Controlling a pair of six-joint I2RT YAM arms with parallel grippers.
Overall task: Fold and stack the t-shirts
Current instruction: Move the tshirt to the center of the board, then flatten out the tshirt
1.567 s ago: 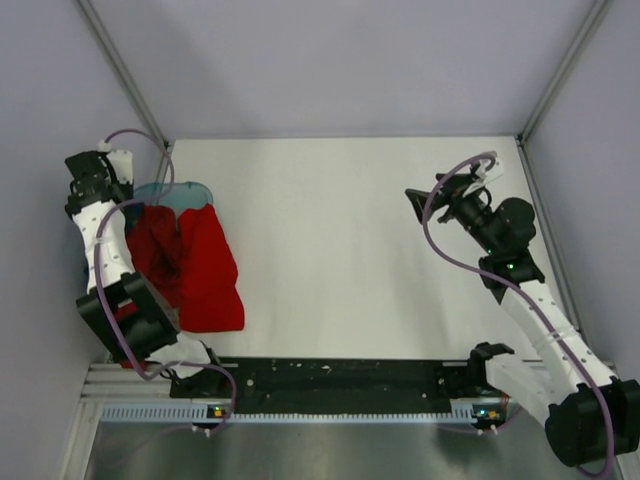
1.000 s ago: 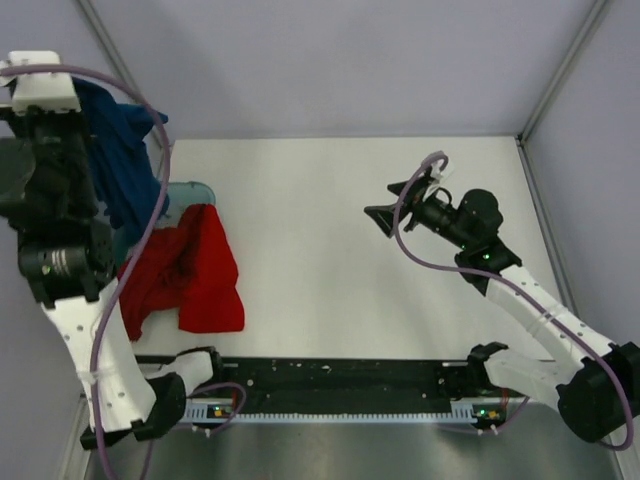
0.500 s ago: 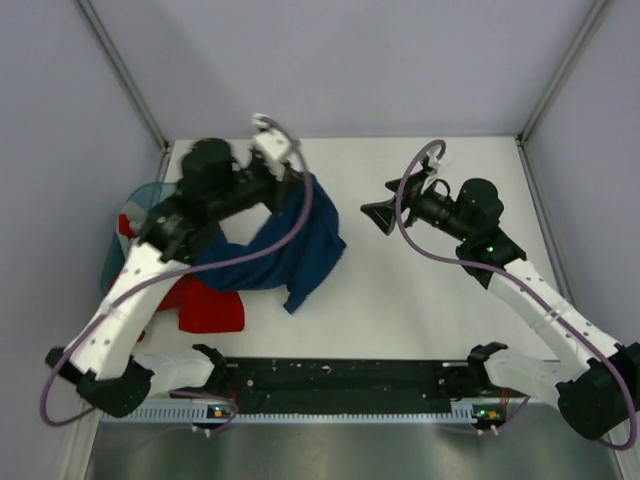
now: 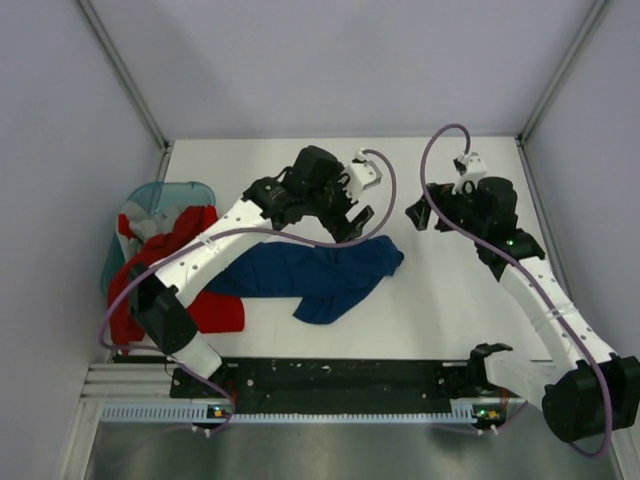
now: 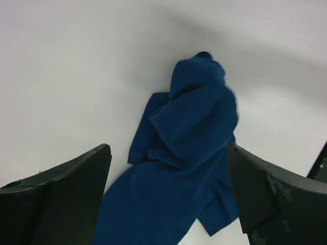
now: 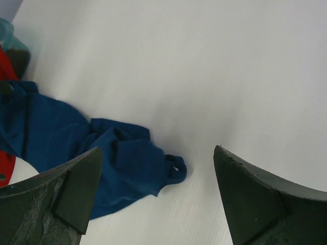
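Note:
A dark navy-blue t-shirt (image 4: 315, 275) lies crumpled on the white table, left of centre. My left gripper (image 4: 352, 215) hovers open over its far right end. In the left wrist view the navy cloth (image 5: 179, 153) lies on the table below the wide-apart fingers (image 5: 61, 189), not pinched. A red t-shirt (image 4: 195, 265) hangs out of the teal basket (image 4: 160, 192) onto the table, with a pale grey-white cloth (image 4: 142, 224) showing inside it. My right gripper (image 4: 418, 215) is open and empty, just right of the navy shirt (image 6: 107, 163).
The teal basket stands at the table's left edge against the enclosure wall. Metal frame posts rise at the back corners. A black rail (image 4: 340, 380) with both arm bases runs along the near edge.
My left arm swung right from above the basket with the navy shirt, then opened and let it go; the shirt now lies on the table. The right gripper moved lower.

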